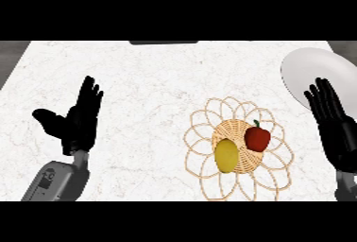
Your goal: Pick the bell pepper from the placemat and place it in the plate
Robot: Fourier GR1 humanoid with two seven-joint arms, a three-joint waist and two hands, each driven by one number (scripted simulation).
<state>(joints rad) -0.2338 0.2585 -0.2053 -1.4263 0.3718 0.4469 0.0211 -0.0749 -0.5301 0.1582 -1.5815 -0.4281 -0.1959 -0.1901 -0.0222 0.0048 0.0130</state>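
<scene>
Bell pepper (257, 139) upright on placemat (209, 142), stem up.

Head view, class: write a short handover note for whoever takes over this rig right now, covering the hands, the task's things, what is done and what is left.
Left hand: open, resting at the view's left, holding nothing.
Right hand: open, at the right edge, overlapping the plate's near rim, holding nothing.
Red bell pepper: on the woven placemat, beside a yellow fruit.
White plate: at the counter's far right.
Done: nothing yet.
Left: grasp the pepper, probably with the right hand, and set it in the plate.
</scene>
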